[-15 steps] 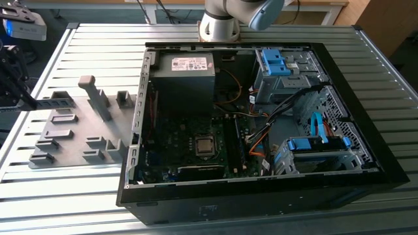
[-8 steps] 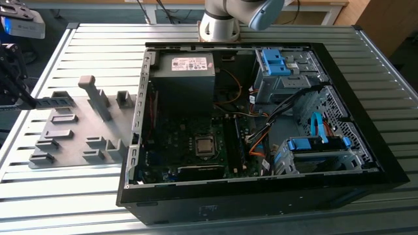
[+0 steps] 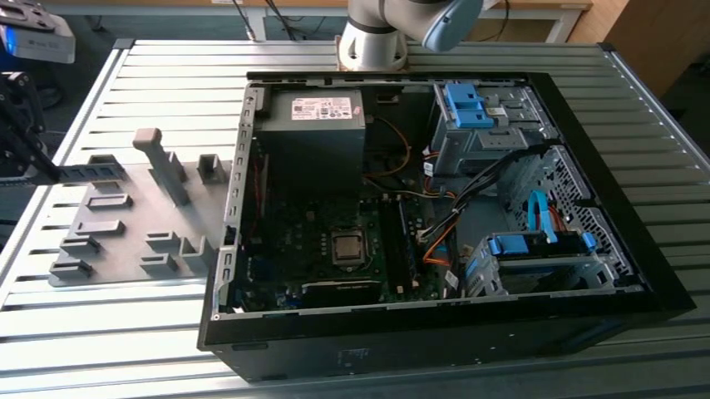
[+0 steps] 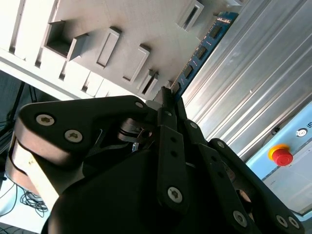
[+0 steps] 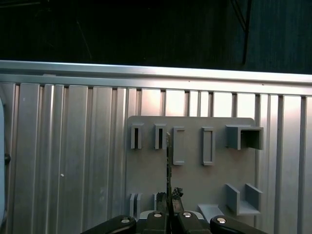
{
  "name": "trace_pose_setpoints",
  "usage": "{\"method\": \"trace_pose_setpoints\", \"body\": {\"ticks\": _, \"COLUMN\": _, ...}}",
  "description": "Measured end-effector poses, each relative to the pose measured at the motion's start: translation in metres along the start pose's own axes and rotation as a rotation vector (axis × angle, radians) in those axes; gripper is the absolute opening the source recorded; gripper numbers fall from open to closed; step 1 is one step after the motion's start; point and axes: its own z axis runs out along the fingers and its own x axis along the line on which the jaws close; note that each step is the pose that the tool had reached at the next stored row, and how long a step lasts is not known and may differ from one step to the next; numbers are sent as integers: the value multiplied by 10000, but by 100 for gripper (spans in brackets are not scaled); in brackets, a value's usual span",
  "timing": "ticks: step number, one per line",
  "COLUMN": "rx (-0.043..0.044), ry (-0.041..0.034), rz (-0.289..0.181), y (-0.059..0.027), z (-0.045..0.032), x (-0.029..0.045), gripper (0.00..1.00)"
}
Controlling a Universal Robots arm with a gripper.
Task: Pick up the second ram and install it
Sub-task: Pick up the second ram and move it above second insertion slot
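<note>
gripping the second ram (image 5: 168,161), the gripper (image 5: 169,197) is clenched over the holder plate (image 5: 195,180); pickup done, seating in the case (image 3: 388,341) at three o'clock, exterior view, outstanding.

I take the holder plate (image 3: 122,224) as my mark: it lies flat on the surface (image 3: 145,75). Just beside the plate, on the exterior view's right, sits the open computer case (image 3: 444,337). The arm's base (image 3: 372,46) stands behind the plate, farther right. In the first wrist view the gripper (image 5: 169,199) hangs over the plate, jaws closed on the second ram (image 5: 168,161), which reaches out between the plate's blocks (image 5: 207,145).
</note>
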Motion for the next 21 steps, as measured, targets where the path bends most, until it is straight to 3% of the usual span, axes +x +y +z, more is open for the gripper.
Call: {"method": "trace_pose_setpoints", "body": {"ticks": 21, "rx": 0, "ry": 0, "rz": 0, "y": 0, "z": -68, "x": -2, "gripper": 14}}
